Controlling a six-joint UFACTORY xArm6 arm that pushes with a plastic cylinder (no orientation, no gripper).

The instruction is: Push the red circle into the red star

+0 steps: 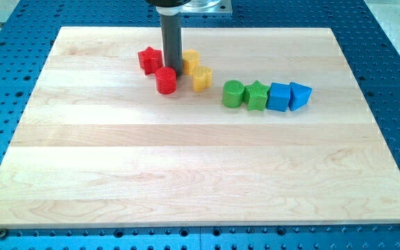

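Observation:
The red circle (165, 80) is a short red cylinder near the view's top, left of centre. The red star (149, 60) lies just up and to the left of it, close to touching. My tip (173, 70) is the lower end of the dark rod; it stands right at the red circle's upper right edge, between the red star and the yellow blocks.
Two yellow blocks (190, 60) (201, 78) sit just right of the rod. Further right stands a row: a green circle (232, 94), a green star (256, 94), a blue cube (278, 96) and a blue wedge-like block (299, 95). The wooden board (186, 173) lies on a blue perforated table.

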